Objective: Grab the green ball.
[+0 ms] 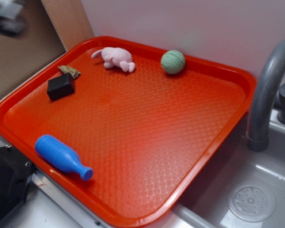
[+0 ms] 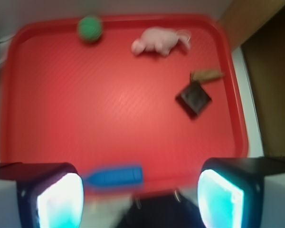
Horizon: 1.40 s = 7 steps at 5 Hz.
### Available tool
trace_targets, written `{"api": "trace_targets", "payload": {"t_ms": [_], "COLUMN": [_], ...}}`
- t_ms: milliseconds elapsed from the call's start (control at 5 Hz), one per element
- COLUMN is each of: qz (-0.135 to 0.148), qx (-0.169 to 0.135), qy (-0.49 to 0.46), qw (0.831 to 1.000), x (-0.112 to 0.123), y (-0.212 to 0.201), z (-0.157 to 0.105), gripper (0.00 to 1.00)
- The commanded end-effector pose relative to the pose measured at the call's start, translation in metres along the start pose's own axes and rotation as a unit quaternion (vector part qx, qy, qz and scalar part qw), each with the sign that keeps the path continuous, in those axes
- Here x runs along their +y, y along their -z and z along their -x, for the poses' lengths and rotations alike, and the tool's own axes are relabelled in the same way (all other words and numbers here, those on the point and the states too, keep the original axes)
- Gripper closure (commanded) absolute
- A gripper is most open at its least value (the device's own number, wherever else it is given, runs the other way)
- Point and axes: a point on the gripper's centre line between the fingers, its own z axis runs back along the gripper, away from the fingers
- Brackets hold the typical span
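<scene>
Five items on tray (image 1: pixel 218 142): ball (image 1: pixel 173 61) at far rim beside plush (image 1: pixel 116 58), well apart from black block (image 1: pixel 61 87) and blue bottle (image 1: pixel 61 156). Gripper (image 2: pixel 141 195) jaws apart, empty, above near rim.

Red tray (image 1: pixel 133 219) w/ pink plush (image 1: pixel 116 58), black block (image 1: pixel 61 88), blue bottle (image 1: pixel 61 156); faucet (image 1: pixel 266 90) nearby.

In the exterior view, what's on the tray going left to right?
Blue bottle → black block → small tan item → pink plush toy → green ball, all on the red tray.
</scene>
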Motion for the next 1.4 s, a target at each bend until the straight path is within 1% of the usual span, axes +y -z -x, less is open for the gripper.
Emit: {"api": "trace_targets", "payload": {"t_ms": [0,200,400,600,800,1000,1200], "qz": [0.028,0.028,0.009,0.025,0.044,0.038,0.027], "qx": [-0.149,-0.133,-0.12,-0.116,-0.105,-0.088,-0.081], "qy": [0.097,0.093,0.074,0.048,0.036,0.039,0.04], "qw": [0.984,0.986,0.99,0.992,0.993,0.995,0.996], "x": [-0.071,-0.074,-0.059,-0.034,-0.019,-0.021,-0.024], "y": [0.084,0.114,0.131,0.126,0.122,0.132,0.15], "z": [-0.08,-0.125,-0.164,-0.175,-0.177,-0.178,-0.182], "gripper": [0.0,0.0,0.0,0.0,0.0,0.0,0.0]}}
